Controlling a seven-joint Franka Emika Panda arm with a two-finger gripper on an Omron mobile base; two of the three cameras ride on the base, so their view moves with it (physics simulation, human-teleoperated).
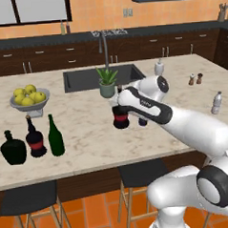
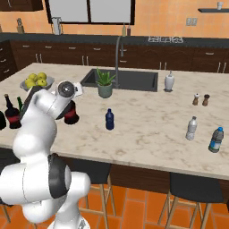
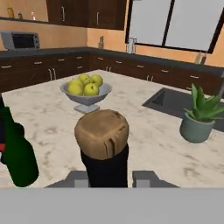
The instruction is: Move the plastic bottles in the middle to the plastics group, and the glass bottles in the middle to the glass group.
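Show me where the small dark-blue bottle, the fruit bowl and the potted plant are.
Small dark-blue bottle (image 2: 109, 120), right base view, on its body.
Fruit bowl (image 3: 70, 90), hand view, on its grey rim.
Potted plant (image 1: 107, 89), left base view, on its pot.

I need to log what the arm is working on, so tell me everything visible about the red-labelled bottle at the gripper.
The red-labelled bottle is round-bodied, dark and glossy like glass, with a red band around its belly and a long black neck topped by a tan cork. It is upright over the middle of the marble counter, in front of the potted plant. The gripper is at its neck, one finger on each side; the bottle is lifted off the counter.
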